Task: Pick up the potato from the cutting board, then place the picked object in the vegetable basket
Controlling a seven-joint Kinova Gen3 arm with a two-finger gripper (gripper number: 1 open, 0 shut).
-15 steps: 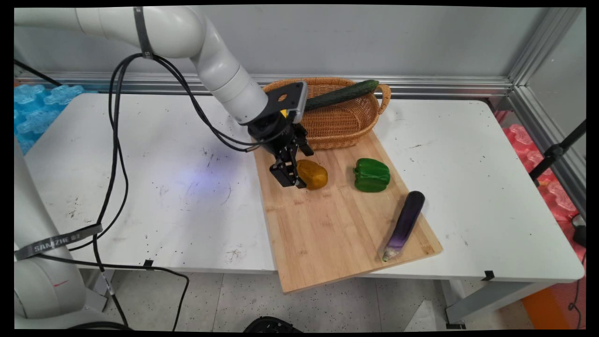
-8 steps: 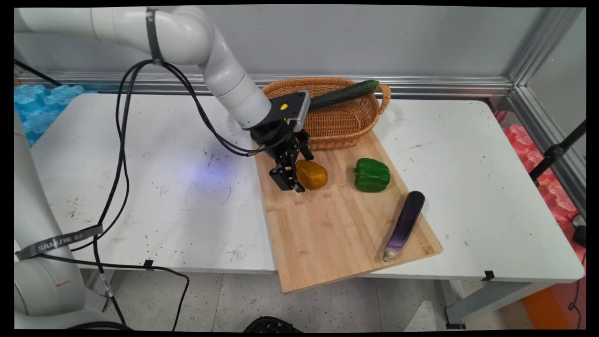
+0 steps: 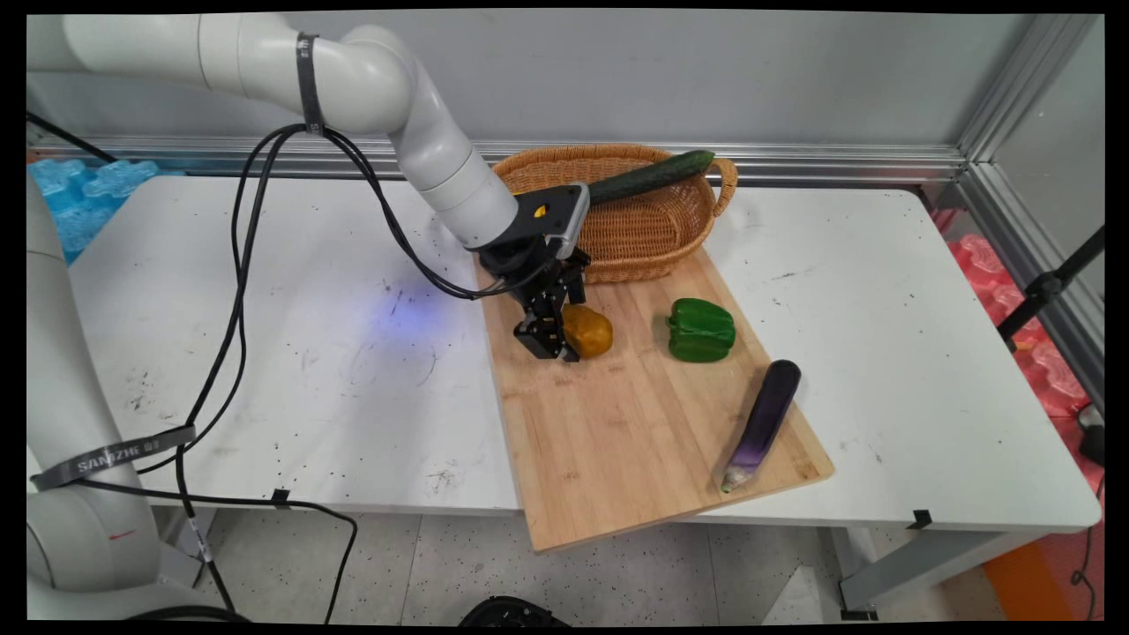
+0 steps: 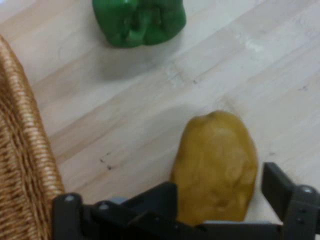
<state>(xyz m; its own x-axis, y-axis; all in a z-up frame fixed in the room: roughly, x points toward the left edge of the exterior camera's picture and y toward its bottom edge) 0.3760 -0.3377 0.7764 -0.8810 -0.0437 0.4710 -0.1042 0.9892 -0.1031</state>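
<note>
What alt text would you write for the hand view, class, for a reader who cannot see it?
The hand is open around a yellow-brown potato lying on a wooden cutting board. A green bell pepper lies further along the board, and a wicker basket fills the left edge.

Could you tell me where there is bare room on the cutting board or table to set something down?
Free: the cutting board's near half, left of the eggplant; the table left of the board. Crowded: the far end, with gripper, potato, green pepper and basket.
</note>
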